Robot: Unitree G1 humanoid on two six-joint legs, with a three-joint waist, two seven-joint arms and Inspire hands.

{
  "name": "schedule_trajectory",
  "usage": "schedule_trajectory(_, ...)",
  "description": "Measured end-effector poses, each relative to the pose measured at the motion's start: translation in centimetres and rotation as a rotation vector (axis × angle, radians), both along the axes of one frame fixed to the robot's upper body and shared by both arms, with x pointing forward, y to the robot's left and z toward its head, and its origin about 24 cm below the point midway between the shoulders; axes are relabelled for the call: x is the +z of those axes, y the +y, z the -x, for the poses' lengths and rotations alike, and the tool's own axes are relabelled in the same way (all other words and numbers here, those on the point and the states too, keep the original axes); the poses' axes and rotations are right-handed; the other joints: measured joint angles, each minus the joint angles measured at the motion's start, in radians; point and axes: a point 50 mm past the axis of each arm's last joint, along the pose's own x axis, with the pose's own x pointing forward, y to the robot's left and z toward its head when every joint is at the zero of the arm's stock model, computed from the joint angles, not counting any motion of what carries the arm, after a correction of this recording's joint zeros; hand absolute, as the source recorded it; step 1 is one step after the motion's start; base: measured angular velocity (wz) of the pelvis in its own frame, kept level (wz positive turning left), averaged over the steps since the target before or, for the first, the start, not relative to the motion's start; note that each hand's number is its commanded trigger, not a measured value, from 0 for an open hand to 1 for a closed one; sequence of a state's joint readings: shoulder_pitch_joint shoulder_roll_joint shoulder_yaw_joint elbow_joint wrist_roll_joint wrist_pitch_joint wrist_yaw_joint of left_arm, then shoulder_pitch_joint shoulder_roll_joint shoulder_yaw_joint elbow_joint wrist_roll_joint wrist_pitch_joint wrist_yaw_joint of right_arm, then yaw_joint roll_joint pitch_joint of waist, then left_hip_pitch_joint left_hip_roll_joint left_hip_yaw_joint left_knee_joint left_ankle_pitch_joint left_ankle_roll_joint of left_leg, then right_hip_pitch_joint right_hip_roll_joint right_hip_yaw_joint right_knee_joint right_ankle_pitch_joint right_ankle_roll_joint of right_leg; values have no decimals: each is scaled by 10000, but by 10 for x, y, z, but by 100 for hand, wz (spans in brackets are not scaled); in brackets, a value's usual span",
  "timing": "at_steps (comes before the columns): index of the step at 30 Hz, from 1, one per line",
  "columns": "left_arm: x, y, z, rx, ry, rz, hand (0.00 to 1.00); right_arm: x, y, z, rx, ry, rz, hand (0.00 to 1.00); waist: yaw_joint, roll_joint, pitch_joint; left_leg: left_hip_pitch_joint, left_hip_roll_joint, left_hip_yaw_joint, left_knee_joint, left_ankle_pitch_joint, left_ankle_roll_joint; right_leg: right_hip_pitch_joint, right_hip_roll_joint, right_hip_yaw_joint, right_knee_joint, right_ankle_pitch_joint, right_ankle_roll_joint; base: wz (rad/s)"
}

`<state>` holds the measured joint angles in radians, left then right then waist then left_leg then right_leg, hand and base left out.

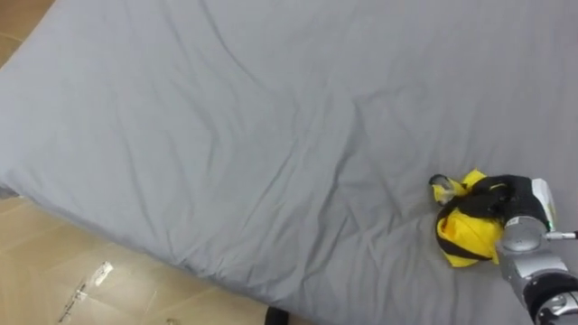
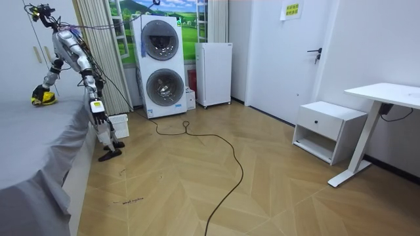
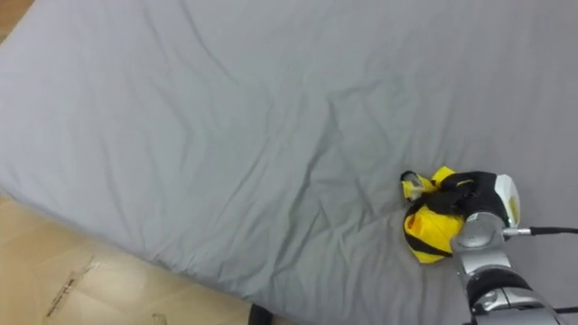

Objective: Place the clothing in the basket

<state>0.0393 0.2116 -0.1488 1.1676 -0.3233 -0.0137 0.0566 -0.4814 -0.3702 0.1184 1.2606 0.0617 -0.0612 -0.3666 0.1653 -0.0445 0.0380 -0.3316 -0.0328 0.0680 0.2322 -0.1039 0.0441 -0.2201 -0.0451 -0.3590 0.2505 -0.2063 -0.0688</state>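
1. Grey sheet covers the bed (image 1: 271, 135), creased in long shallow folds across both eye views; pale wooden floor (image 1: 54, 262) shows past its near left edge.
2. From the room view comes what the eye views leave out: the robot stands at the far end of the bed's side, bent over it, with a stacked washer and dryer (image 2: 162, 65) just behind it. A white desk (image 2: 387, 92) stands well apart on the room view's right.
3. That view also shows a white basket (image 2: 119, 126) on the floor beside the robot's legs, near the bed and apart from the clothes.
4. Yellow garment (image 1: 465, 236) with black trim lies bunched on the sheet at the near right. From the room view it is a small yellow spot on the bed's far end.
5. Reaching in from the near right, the right hand (image 1: 506, 200) is closing on the garment.
6. Its dark fingers (image 1: 483, 190) curl leftward into the cloth, yellow fabric showing both above and below them.
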Motion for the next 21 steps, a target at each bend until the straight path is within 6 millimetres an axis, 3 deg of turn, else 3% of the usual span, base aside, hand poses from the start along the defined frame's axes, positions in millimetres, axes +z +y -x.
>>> schedule_trajectory(5, 2, 11, 11, 1144, -160, -70, 0, 4, 0, 7, -282, -1086, -669, 100, -367, -197, -100, 848, 41, 459, -288, -3, 1, 614, 27, 436, -179, 11, 26, -29)
schedule_trajectory(7, 2, 17, 22, 1730, -129, -216, 0, 5, -3, 17, -357, -1551, -720, 100, -656, -346, -236, 1437, 38, 743, -367, -9, -1, 1174, 35, 682, -403, 13, 66, -29)
schedule_trajectory(10, 2, 19, 31, 2048, 38, -358, 0, 7, -5, 32, -325, -1875, -638, 100, -989, -498, -368, 2191, 59, 870, -392, -127, -26, 1808, 95, 1143, -662, 18, 112, -38)
schedule_trajectory(13, 1, 16, 32, 1835, 92, -343, 0, 12, -11, 45, -357, -2122, -353, 100, -1352, -396, -473, 2769, 194, 1215, -411, -408, -51, 2194, 220, 1554, -643, 4, 136, -45)
schedule_trajectory(16, -1, 15, 39, 1947, 587, -316, 0, 21, -16, 48, -490, -2486, -198, 100, -1694, -215, -500, 3334, 290, 1717, -621, -553, -37, 2406, 322, 2135, -621, 38, 186, -58)
schedule_trajectory(21, -2, 17, 55, 2005, 1289, -358, 0, 34, -31, 53, -1199, -3143, -18, 100, -2305, -32, -353, 3544, 360, 2075, -729, -613, -21, 2347, 435, 2721, -624, 180, 220, -37)
